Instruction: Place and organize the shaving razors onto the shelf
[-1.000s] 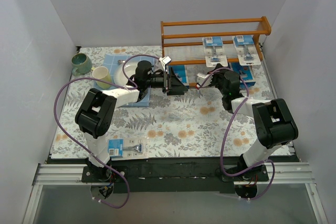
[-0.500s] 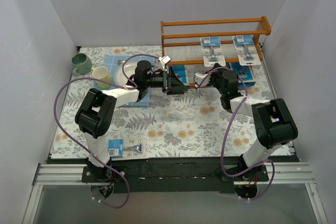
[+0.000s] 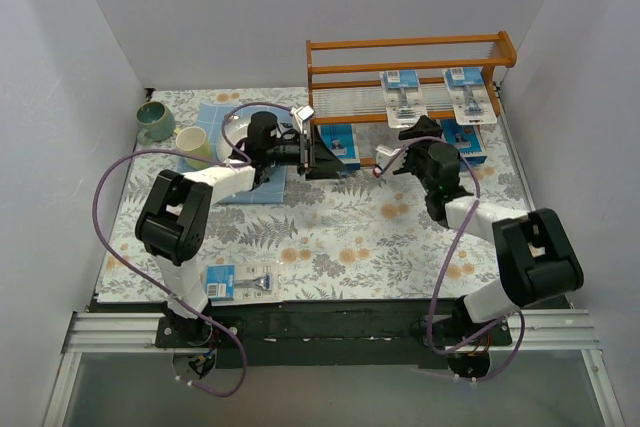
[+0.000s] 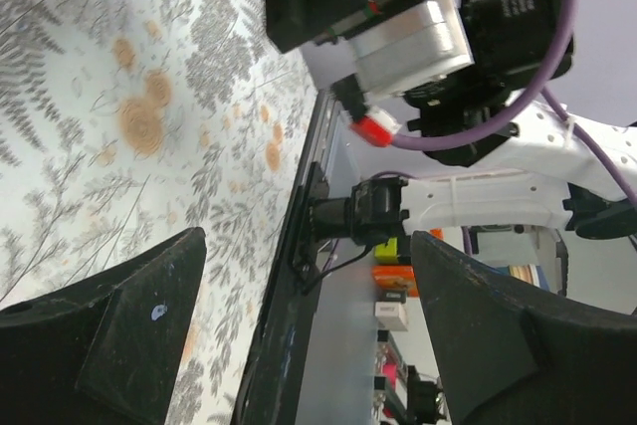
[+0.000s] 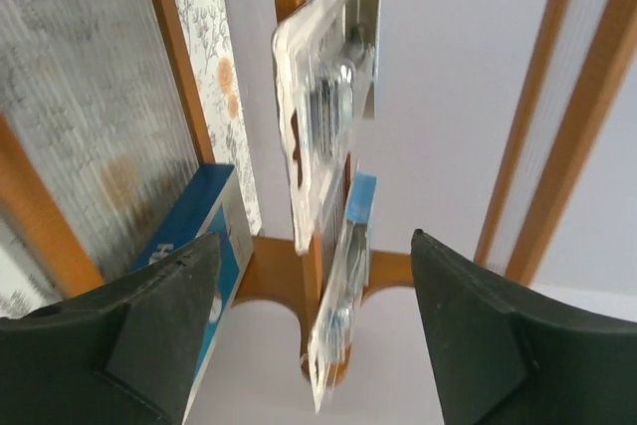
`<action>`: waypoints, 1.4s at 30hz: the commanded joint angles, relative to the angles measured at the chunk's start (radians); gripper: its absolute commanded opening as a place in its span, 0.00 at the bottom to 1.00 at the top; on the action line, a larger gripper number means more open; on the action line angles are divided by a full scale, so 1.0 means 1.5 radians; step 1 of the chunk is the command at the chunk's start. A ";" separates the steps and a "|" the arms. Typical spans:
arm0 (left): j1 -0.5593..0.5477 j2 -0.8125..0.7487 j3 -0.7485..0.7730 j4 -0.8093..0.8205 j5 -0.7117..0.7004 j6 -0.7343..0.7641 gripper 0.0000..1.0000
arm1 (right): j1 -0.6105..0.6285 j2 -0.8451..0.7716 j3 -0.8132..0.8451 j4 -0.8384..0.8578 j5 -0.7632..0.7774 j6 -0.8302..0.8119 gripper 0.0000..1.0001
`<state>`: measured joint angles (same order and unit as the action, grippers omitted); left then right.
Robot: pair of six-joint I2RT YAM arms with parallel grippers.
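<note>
Where the right gripper [image 3: 409, 144] faces the shelf [image 3: 410, 45], its fingers [image 5: 149, 340] are spread wide and nothing is between them. In the right wrist view, two shaving razors [image 5: 323, 97] show through the gap, seen edge-on, one beyond the other [image 5: 341, 286]. They rest against the shelf's pale rods, clear of both fingers. A blue-carded pack [image 5: 199, 261] shows past the finger at the left of that view, and I cannot tell whether the two touch.

From above, those two packs lie side by side on the middle tier, one [image 3: 403, 93] to the left of the other [image 3: 468, 94]. The right gripper sits just in front of and below them. Another pack [image 3: 466, 137] lies at the foot of the shelf on the right-hand side, near that gripper's wrist.

The left gripper [image 3: 322, 155] is also spread and empty. Its fingers [image 4: 119, 335] frame only the flowered tablecloth [image 4: 90, 126] and the right arm across from it. From above it sits just beside a further pack [image 3: 343, 140] at the shelf's lower left. One more pack [image 3: 238, 280] lies well apart from both grippers, at the near edge of the table by the left arm's base.

Behind the left arm are a white bowl [image 3: 232, 139], a yellow cup [image 3: 197, 147] and a green mug [image 3: 155, 119].
</note>
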<state>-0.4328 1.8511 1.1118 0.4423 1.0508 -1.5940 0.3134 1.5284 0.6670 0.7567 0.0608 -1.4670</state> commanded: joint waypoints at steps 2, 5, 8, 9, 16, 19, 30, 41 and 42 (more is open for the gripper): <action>0.048 -0.093 -0.011 -0.189 0.043 0.145 0.82 | 0.049 -0.125 -0.090 -0.059 0.097 -0.002 0.90; 0.063 -0.148 -0.002 -0.363 0.012 0.323 0.82 | 0.080 -0.222 -0.107 -0.219 0.101 0.078 0.96; 0.067 -0.184 0.031 -0.620 -0.081 0.614 0.82 | 0.107 -0.295 -0.027 -0.470 0.041 0.288 0.99; 0.069 -0.189 0.031 -0.738 -0.117 0.683 0.82 | 0.109 -0.299 -0.003 -0.525 0.015 0.352 0.99; 0.103 -0.343 -0.130 -0.936 -0.361 1.180 0.81 | 0.118 -0.323 0.050 -0.700 -0.215 0.546 0.99; 0.104 -0.428 -0.190 -0.926 -0.364 1.253 0.79 | 0.131 -0.307 0.050 -0.677 -0.208 0.553 0.99; 0.095 -0.513 -0.341 -0.928 -0.399 1.396 0.58 | 0.131 -0.320 0.040 -0.651 -0.145 0.563 0.99; 0.006 -0.461 -0.409 -0.820 -0.466 1.461 0.30 | 0.130 -0.351 0.002 -0.629 -0.112 0.529 0.99; -0.002 -0.461 -0.419 -0.809 -0.468 1.476 0.27 | 0.130 -0.351 0.000 -0.628 -0.110 0.528 0.99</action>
<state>-0.3779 1.1358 0.5461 -0.8810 0.4236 0.5316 0.5060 1.0225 0.6804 -0.2298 -0.1295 -0.6579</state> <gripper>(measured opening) 0.326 0.985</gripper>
